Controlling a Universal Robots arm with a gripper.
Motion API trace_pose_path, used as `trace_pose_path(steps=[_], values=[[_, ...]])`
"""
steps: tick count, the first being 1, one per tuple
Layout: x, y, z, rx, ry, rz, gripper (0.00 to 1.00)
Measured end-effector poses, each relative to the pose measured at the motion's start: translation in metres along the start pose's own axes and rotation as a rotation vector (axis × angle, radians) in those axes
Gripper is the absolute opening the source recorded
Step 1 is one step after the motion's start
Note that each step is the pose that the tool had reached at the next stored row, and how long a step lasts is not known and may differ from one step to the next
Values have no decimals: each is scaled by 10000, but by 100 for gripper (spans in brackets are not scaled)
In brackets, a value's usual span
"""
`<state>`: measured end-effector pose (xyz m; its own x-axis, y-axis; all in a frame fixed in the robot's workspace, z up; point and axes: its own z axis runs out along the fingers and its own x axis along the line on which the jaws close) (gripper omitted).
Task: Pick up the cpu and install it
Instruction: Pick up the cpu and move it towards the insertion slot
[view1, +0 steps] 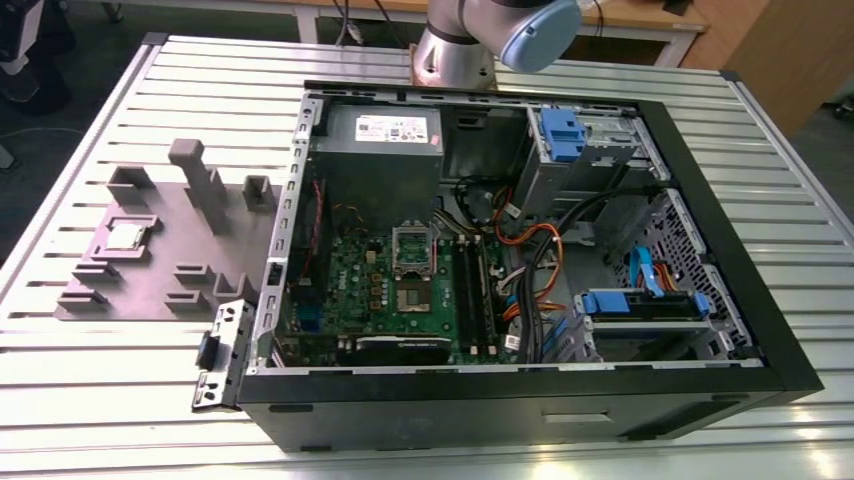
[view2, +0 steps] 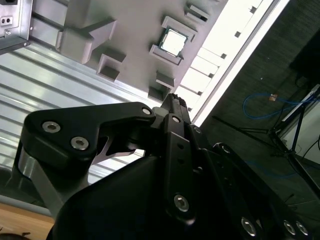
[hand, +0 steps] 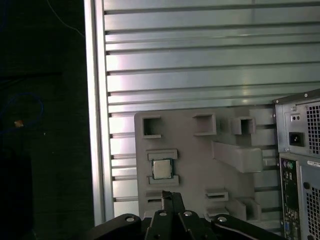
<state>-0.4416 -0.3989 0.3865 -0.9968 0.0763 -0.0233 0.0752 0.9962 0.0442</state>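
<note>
Sitting in grey fixture (view1: 167, 255) pocket on table (view1: 107, 350), cpu (view1: 127, 235) not yet picked. Claw (hand: 169, 197) clear of it, tips together, empty. Pickup, install both outstanding.

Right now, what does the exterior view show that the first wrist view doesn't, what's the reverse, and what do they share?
Exterior view: the inside of the open computer case, with its motherboard, silver socket frame and blue drive bays, plus the arm behind it.

First wrist view: the gripper, jaws closed and empty, the case's rear ports, and dark floor beside the slatted table.

Shared: the cpu, sitting untouched in a pocket of the grey fixture plate.
</note>
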Motion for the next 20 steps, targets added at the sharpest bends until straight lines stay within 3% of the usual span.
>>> trace_pose_path(steps=[12,20], values=[[2,0,0,-1,0,-21,11],[3,0,0,-10,19,-434,11]])
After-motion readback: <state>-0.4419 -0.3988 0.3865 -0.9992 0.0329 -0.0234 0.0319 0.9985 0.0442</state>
